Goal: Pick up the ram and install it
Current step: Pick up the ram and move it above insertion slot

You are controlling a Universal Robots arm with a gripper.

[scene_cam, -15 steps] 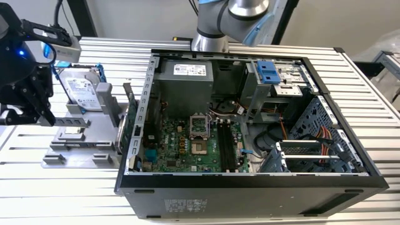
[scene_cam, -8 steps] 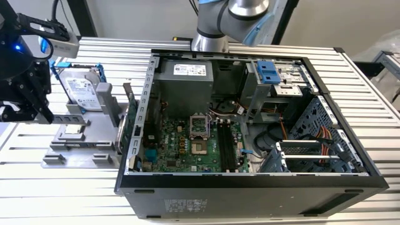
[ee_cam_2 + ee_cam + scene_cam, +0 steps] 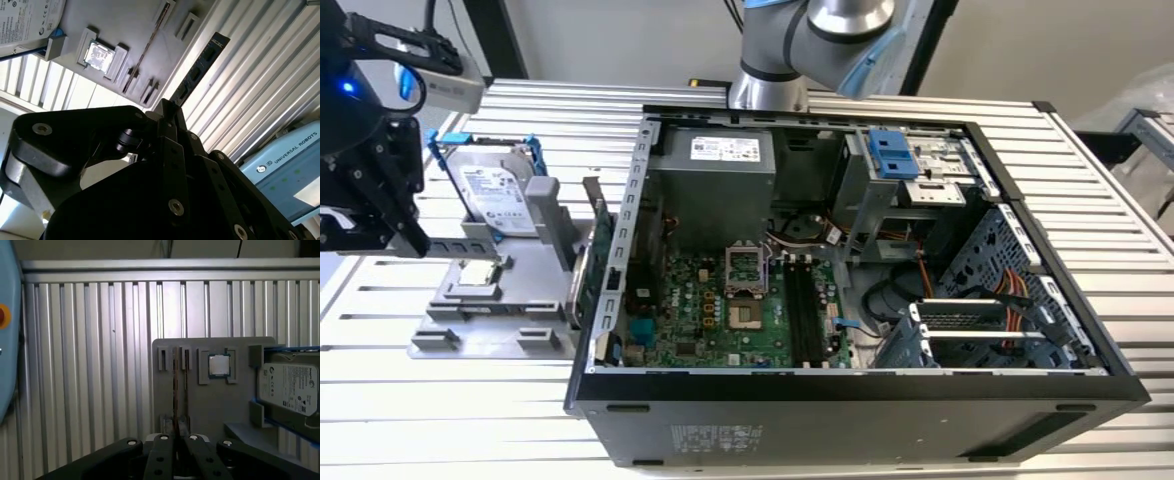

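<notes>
1. Currently the black two-fingered tool (image 3: 170, 107) is clamped together on one end of the ram (image 3: 201, 62), a slim dark circuit-board stick that juts out past the fingertips in the second wrist view.
2. Holding it by the end probably leaves its long edge free to meet a slot.
3. The ram shows against the ribbed metal desk (image 3: 90, 365), apparently lifted clear of the flat grey holder plate (image 3: 210, 405).
4. A small square silver processor chip (image 3: 219, 365) and a silver hard drive in a blue frame (image 3: 289, 387) sit in that plate.
5. The open black computer case (image 3: 854, 388), with its long black motherboard slots (image 3: 803, 310), lies well apart, so nothing is installed yet.

The claw (image 3: 175, 436) pinches the ram (image 3: 175, 385) edge-on, the grey holder (image 3: 200, 407) lying beyond it
</notes>
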